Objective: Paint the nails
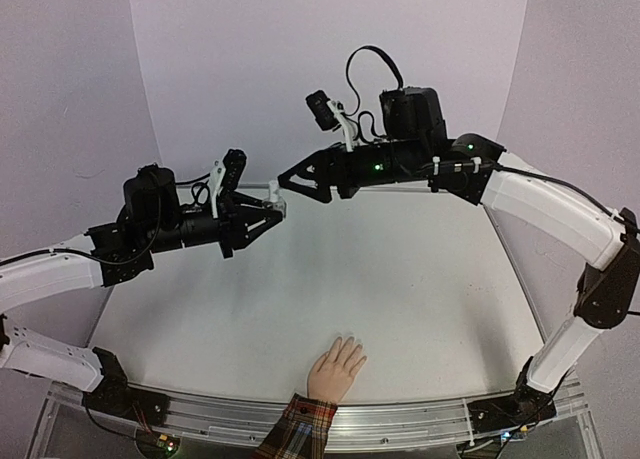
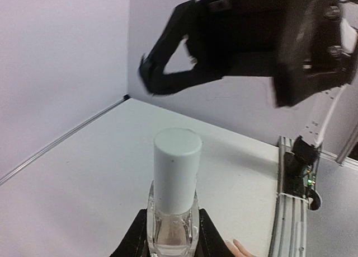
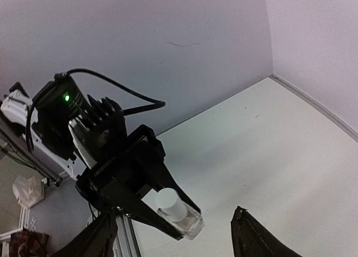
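My left gripper (image 1: 272, 211) is shut on a small clear bottle with a white cap (image 1: 276, 195) and holds it in the air over the table, just left of the middle. In the left wrist view the bottle (image 2: 174, 212) stands upright between my black fingers (image 2: 133, 240), cap on. My right gripper (image 1: 284, 185) is open and empty, just right of and above the cap, not touching it. The right wrist view shows the bottle (image 3: 178, 210) ahead, between my spread fingers (image 3: 251, 237). The peach hand (image 1: 336, 369) with a red plaid cuff (image 1: 296, 431) lies flat at the near edge; its nails (image 1: 350, 342) are barely discernible.
White table (image 1: 400, 279) with pale lilac walls on three sides. An aluminium rail (image 1: 400, 424) runs along the near edge with both arm bases on it. The hand's fingertips show at the bottom of the left wrist view (image 2: 239, 248).
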`<state>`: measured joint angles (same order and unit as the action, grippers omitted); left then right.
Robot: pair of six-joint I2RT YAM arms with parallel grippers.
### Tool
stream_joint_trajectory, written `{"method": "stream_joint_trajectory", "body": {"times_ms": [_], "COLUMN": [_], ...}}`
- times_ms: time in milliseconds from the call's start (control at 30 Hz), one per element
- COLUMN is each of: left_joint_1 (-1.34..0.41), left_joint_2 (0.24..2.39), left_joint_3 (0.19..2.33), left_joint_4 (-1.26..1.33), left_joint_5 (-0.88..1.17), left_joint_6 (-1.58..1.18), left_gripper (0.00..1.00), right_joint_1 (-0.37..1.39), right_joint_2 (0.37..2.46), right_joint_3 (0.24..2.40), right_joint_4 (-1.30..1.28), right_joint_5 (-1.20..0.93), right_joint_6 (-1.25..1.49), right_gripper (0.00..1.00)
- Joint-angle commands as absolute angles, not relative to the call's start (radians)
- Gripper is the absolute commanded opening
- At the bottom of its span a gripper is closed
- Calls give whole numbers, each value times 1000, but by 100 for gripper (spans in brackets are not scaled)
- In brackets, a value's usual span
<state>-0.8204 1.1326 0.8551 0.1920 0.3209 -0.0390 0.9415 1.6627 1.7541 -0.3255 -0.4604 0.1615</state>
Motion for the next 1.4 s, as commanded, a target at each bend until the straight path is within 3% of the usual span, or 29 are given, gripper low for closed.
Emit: {"method": "stream_joint_trajectory", "body": {"times_ms": [0, 333, 833, 1067, 1133, 1200, 1300, 1367], "left_joint_1": [-822, -822, -823, -822, -823, -822, -823, -822], "left_joint_2": [1100, 1119, 1136, 1157, 1162, 1165, 1161, 1154], "left_joint_3": [868, 878, 896, 917, 922, 925, 915, 903], "left_joint_4": [216, 210, 176, 135, 127, 123, 134, 139], "left_joint_5": [543, 605, 627, 618, 608, 591, 522, 480], "left_joint_6": [11, 17, 20, 34, 38, 34, 15, 9], "left_gripper": [0, 0, 0, 0, 0, 1, 31, 77], "right_joint_1": [941, 951, 972, 974, 974, 974, 974, 974], "right_joint_2": [1665, 1710, 1730, 1702, 1692, 1684, 1665, 1638], "right_joint_3": [1741, 1791, 1823, 1791, 1780, 1764, 1723, 1665], "right_joint_4": [-364, -396, -440, -464, -468, -471, -467, -446], "right_joint_5": [-700, -759, -719, -693, -684, -684, -607, -469], "right_joint_6": [77, 51, 10, -30, -35, -37, -31, -12], "right_gripper": [64, 37, 29, 10, 0, 0, 0, 0]}}
